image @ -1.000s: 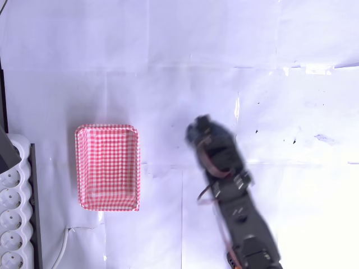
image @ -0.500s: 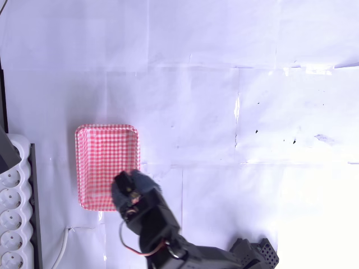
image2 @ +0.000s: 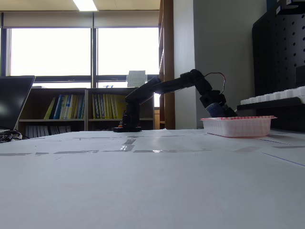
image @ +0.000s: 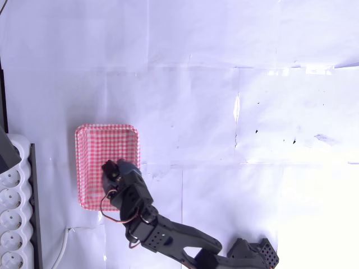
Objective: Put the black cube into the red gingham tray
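While the arm reaches in from the bottom edge of the overhead view, its end effector (image: pixel 112 170) sits over the right half of the red gingham tray (image: pixel 90 147). Whether it is clenched or released cannot be told, and the black cube cannot be made out against the dark end effector parts. Seen from the fixed view, the end effector (image2: pixel 220 110) dips down just behind the tray's (image2: pixel 237 126) rim. A white power strip (image: pixel 12 221) lies just left of the tray on a raised black ledge.
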